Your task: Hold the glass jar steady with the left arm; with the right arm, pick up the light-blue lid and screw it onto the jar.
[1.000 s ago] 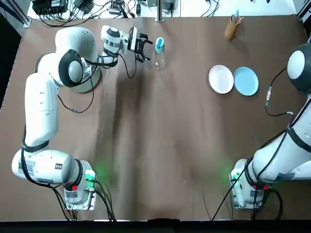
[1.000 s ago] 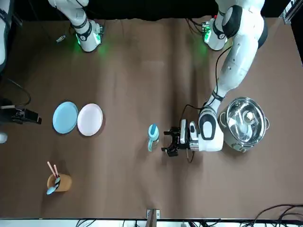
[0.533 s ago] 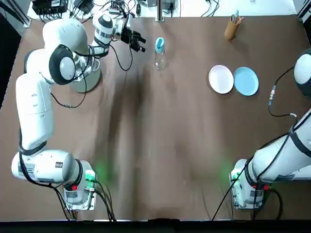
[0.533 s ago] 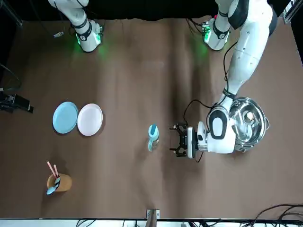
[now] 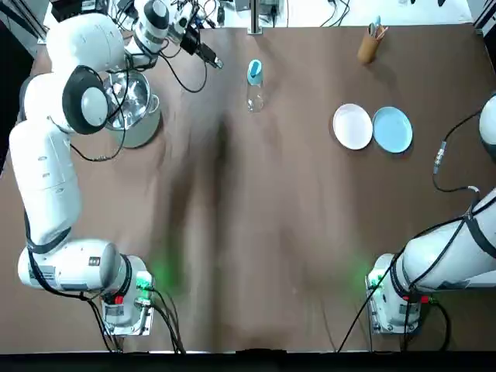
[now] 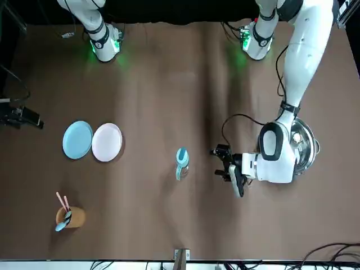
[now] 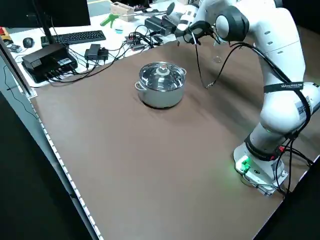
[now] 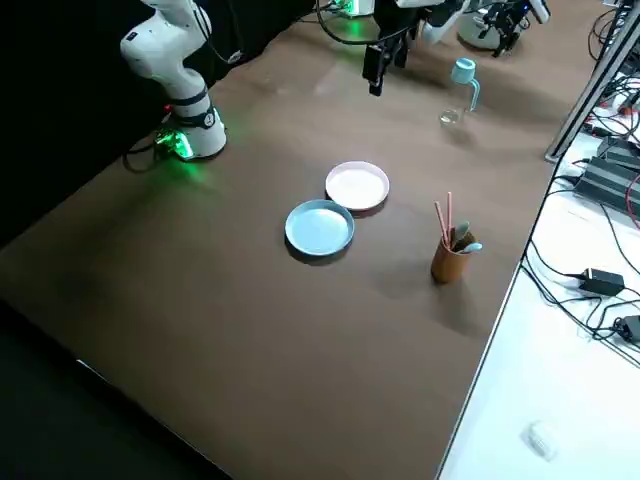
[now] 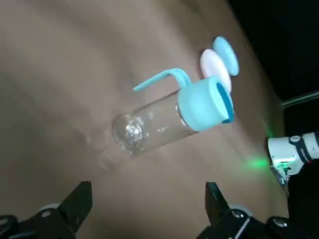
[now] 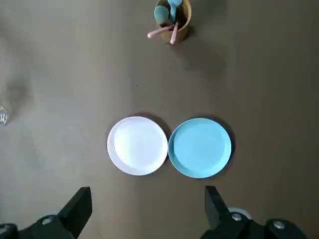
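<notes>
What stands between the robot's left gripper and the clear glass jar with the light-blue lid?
Nothing visible. Only bare brown table separates the open left gripper from the clear glass jar.

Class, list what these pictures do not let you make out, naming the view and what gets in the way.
1. Whether the light-blue lid is screwed tight on the glass jar: left wrist view, the lid covers the threads.
2. Right gripper: missing from the top view, past its right edge.
3. Pot: front view, the left arm hides part of it.
</notes>
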